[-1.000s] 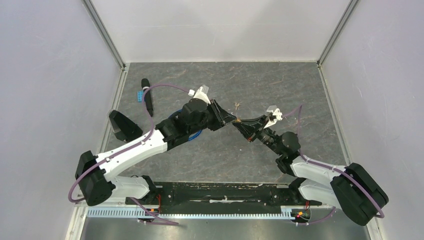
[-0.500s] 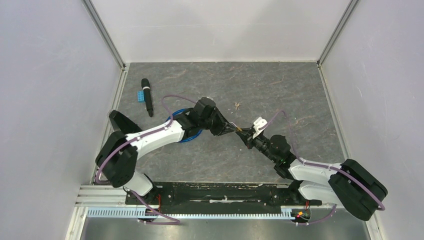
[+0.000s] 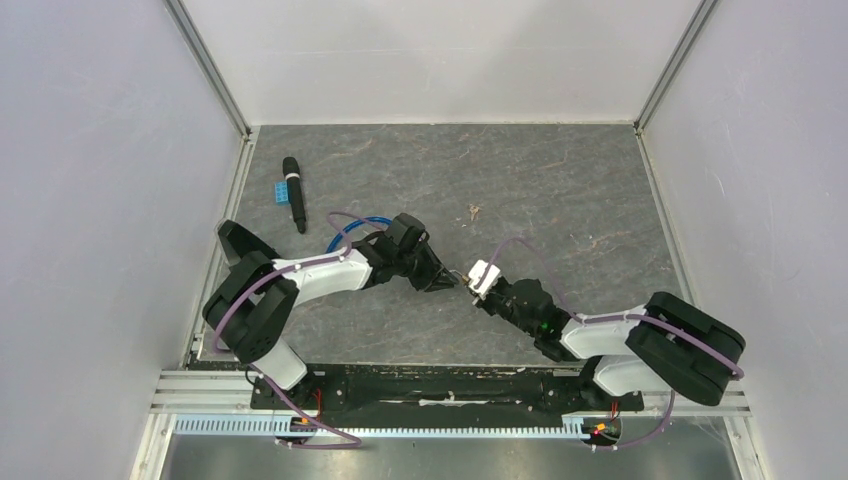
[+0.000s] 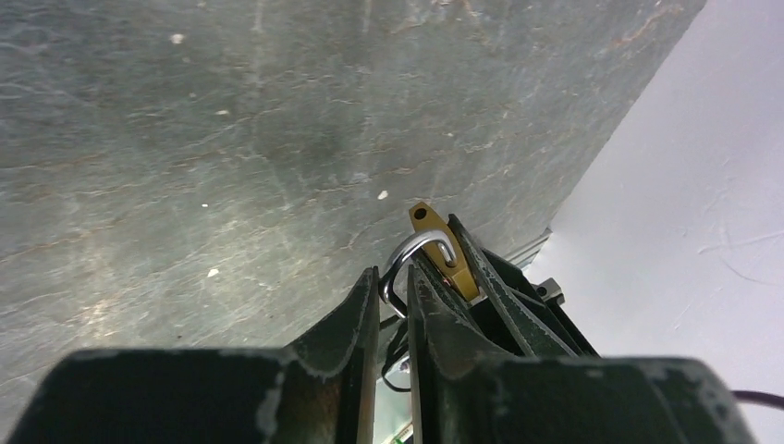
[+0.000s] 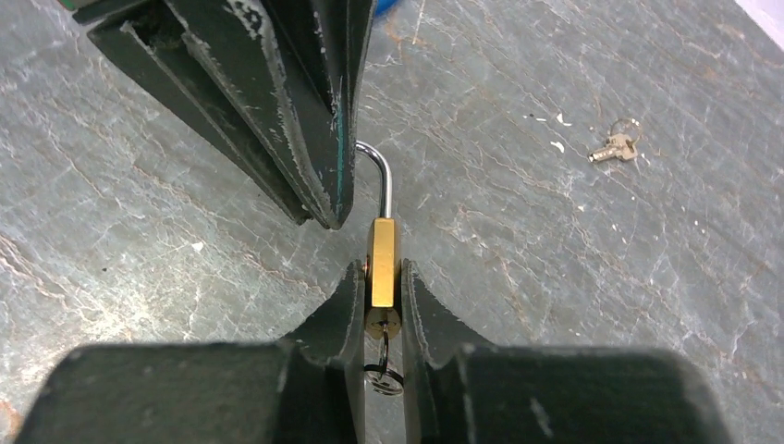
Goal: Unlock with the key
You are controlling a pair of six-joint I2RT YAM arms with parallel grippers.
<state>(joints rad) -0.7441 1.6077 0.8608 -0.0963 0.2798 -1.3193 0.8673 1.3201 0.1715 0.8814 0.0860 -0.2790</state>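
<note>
The right gripper [image 5: 382,310] squeezes the gold padlock [image 5: 382,264] by its sides. The left gripper [image 4: 393,289] pinches the silver loop [image 5: 379,176] on top of the padlock. A ring [image 5: 382,376] hangs under the padlock, maybe on a key; it is hard to see. A spare key [image 5: 612,146] lies well apart from the padlock. If the arms pull crookedly, the padlock could slip and fall.

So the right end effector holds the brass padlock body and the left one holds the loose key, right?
Not quite. The right end effector does hold the brass padlock body, but the left end effector pinches the silver shackle; the loose key lies on the table. The right wrist view shows it.
</note>
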